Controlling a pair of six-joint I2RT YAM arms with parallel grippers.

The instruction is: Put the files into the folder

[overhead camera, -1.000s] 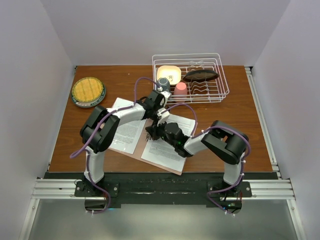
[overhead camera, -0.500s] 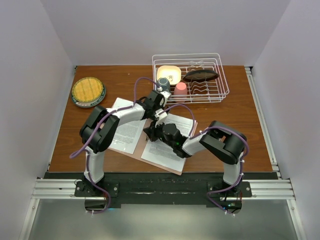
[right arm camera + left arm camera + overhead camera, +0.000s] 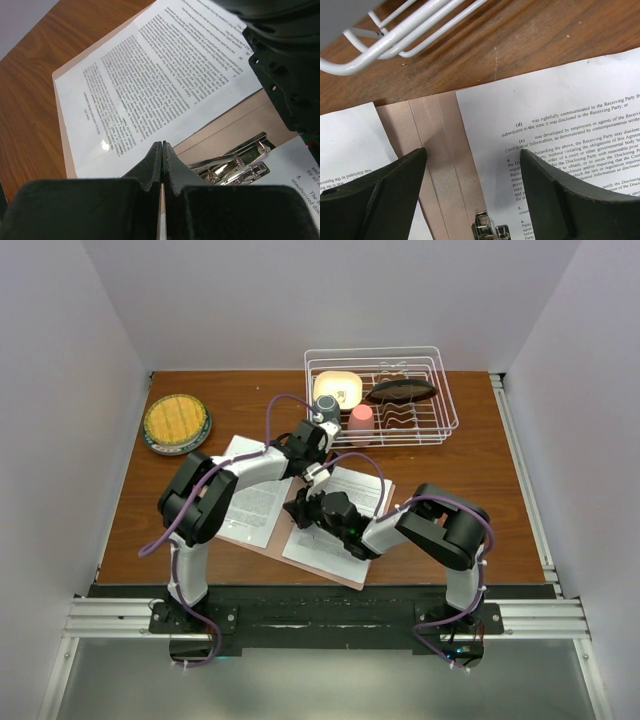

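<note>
The salmon-pink folder (image 3: 268, 549) lies open on the table. One printed sheet (image 3: 255, 502) lies on its left leaf and another (image 3: 330, 548) on its right leaf. My left gripper (image 3: 318, 472) hovers open over the far end of the spine (image 3: 435, 150); its fingertips straddle the spine and the right sheet's edge (image 3: 560, 100). The silver clip (image 3: 490, 231) sits just below it. My right gripper (image 3: 298, 508) is shut, with nothing seen between its fingers. Its tips (image 3: 161, 144) are low at the left sheet's inner edge (image 3: 150, 65), beside the clip (image 3: 235, 162).
A white wire dish rack (image 3: 440, 390) stands at the back with a pale bowl (image 3: 337, 388), a dark oval dish (image 3: 401, 390) and a pink cup (image 3: 361, 420). A grey cup (image 3: 326, 406) stands by it. A plate with a yellow disc (image 3: 176, 423) is back left.
My right gripper has slid a little left and farther along the spine, staying shut. My left gripper has hardly moved.
</note>
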